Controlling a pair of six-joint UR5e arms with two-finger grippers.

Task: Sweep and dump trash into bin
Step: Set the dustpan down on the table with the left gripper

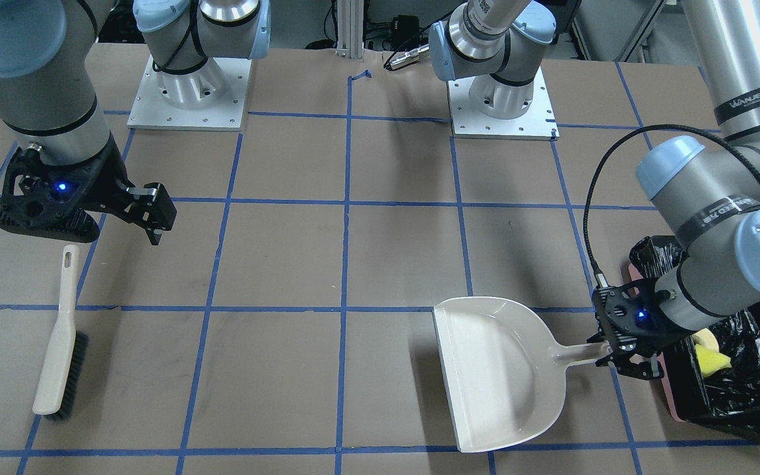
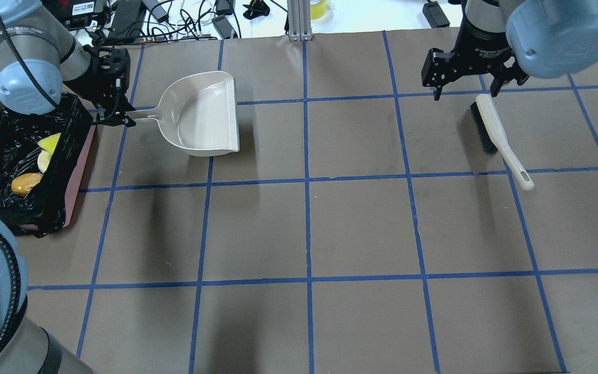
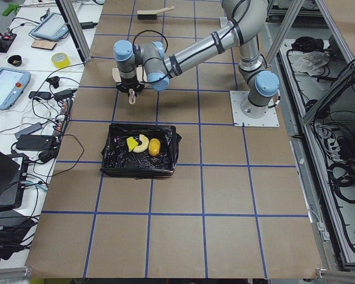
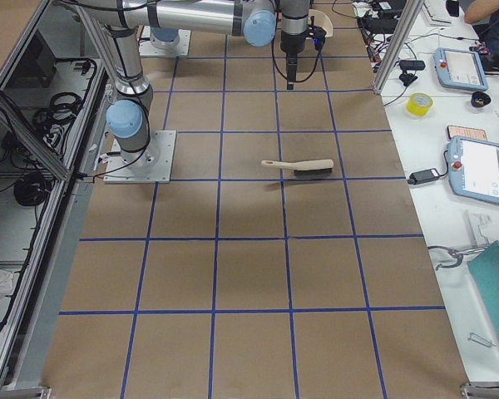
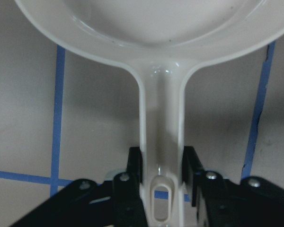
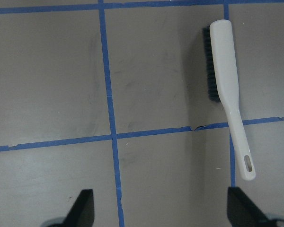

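Observation:
The trash lies in the bin (image 2: 78, 171), a pink box lined with a black bag at the table's left end: a yellow sponge (image 2: 50, 141), a tan ring (image 2: 43, 160) and an orange lumpy piece (image 2: 25, 183). All three also show in the exterior left view (image 3: 143, 143). My left gripper (image 5: 162, 165) is shut on the handle of the beige dustpan (image 2: 205, 114), which hangs empty above the table beside the bin. My right gripper (image 6: 161, 208) is open and empty, hovering above the table near the brush (image 6: 225, 85).
The beige brush (image 2: 496, 130) with dark bristles lies on the table at the right, handle pointing toward the robot. Blue tape lines grid the brown table. Cables and devices lie past the far edge.

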